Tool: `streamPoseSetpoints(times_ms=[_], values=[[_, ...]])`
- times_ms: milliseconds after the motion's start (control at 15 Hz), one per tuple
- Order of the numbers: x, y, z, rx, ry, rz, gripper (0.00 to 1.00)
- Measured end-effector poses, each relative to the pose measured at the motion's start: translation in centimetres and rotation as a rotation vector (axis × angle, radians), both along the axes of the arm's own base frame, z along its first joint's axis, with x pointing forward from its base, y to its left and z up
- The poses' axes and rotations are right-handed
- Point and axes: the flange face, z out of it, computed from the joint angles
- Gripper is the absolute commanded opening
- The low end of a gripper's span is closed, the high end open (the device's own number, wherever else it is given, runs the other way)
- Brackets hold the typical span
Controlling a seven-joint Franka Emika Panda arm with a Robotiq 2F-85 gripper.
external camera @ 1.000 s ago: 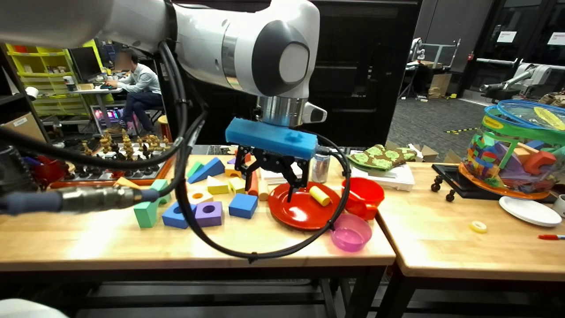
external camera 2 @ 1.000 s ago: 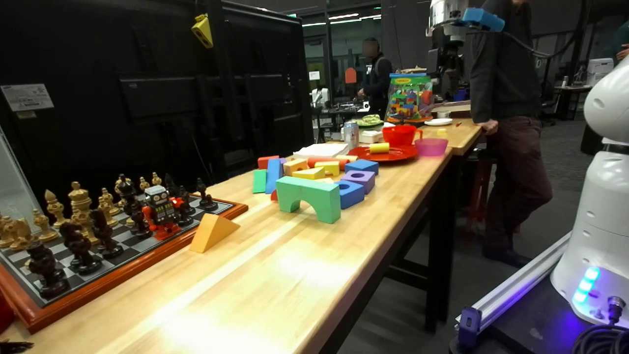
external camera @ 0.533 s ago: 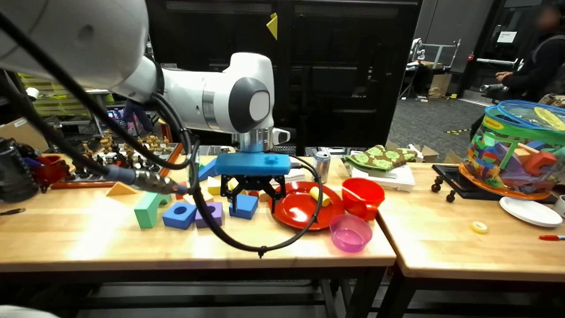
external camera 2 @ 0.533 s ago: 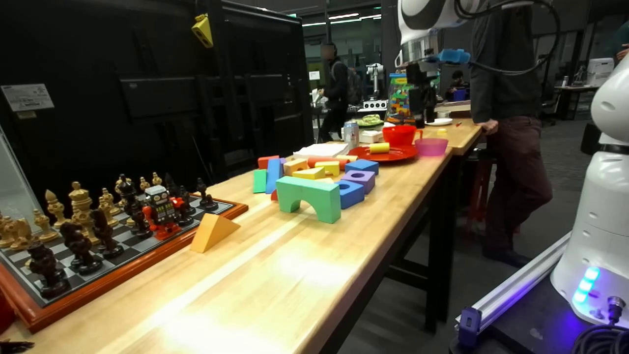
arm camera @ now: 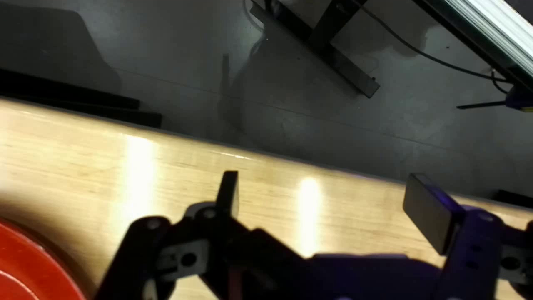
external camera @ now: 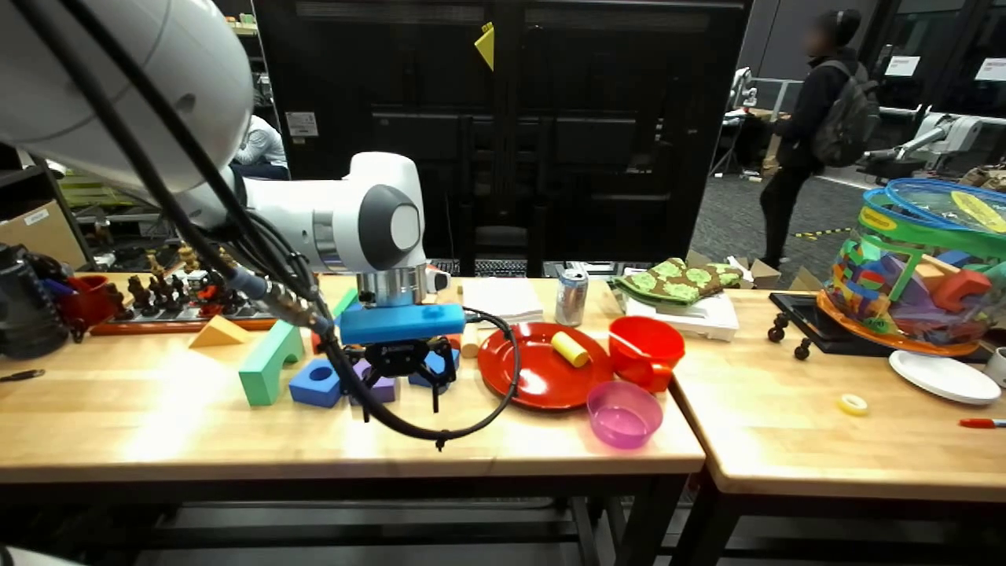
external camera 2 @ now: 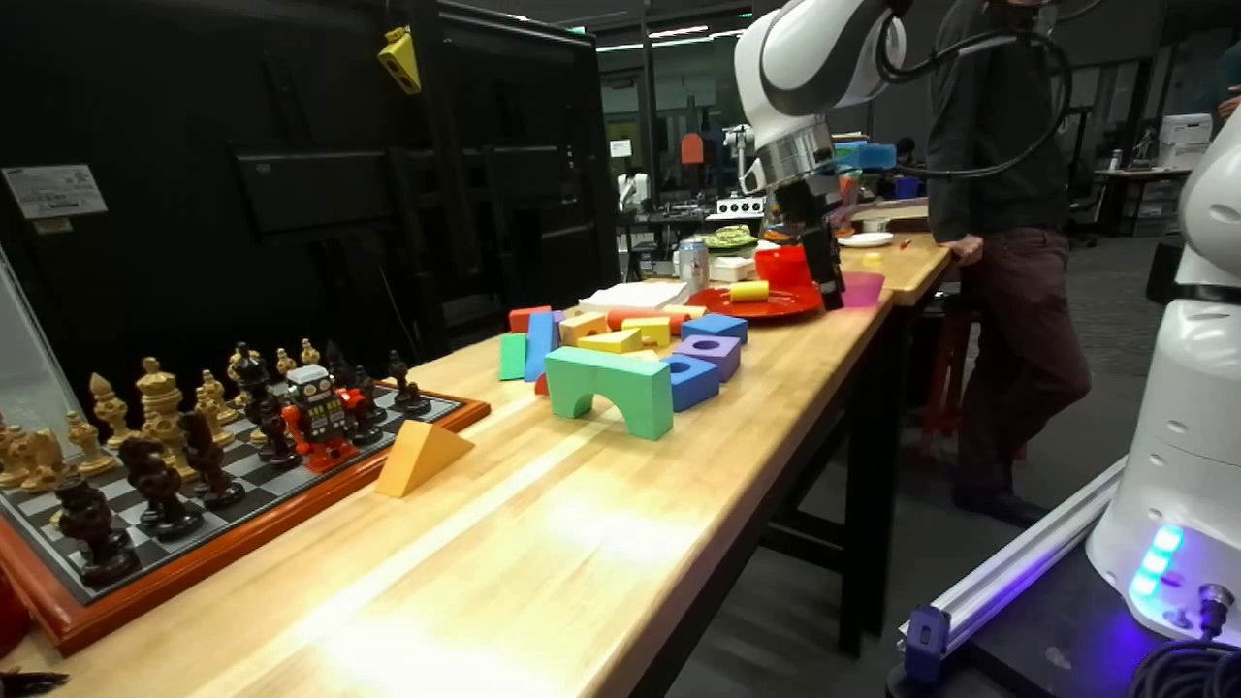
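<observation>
Your gripper (arm camera: 322, 196) hangs spread wide with nothing in its grasp, the red plate (arm camera: 31, 262) off to one side of it, leftward in the wrist view.

Jaws pointing down near red plate (external camera 2: 780, 307), yellow cylinder (external camera 2: 748, 292) on it, chessboard (external camera 2: 271, 519)

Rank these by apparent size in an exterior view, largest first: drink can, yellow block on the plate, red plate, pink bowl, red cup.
1. Red plate
2. Red cup, pink bowl: too alike to rank; the bowl stands nearer the camera
3. Drink can
4. Yellow block
</observation>
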Motion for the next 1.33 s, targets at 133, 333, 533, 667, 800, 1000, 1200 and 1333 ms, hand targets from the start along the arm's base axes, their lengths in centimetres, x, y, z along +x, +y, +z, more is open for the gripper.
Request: streamPoseSetpoints(times_ms=[133, 333, 533, 667, 800, 1000, 1200, 1333], values=[[-0.3, 0.9, -0.2, -0.015, 0.003, 0.031, 1.00], [-0.4, 1.0, -0.3, -0.017, 0.003, 0.035, 1.00], [-0.3, 0.9, -0.3, -0.016, 0.003, 0.033, 1.00], [-0.5, 0.8, -0.4, -0.005, 0.030, 0.072, 1.00], [-0.7, 0.8, -0.5, -0.006, 0.048, 0.108, 1.00], [-0.7, 1.2, -0.8, -0.027, 0.055, 0.167, 1.00], [-0.7, 2.5, -1.2, -0.050, 0.048, 0.237, 1.00], [-0.5, 3.8, -1.7, -0.059, 0.033, 0.284, 1.00]])
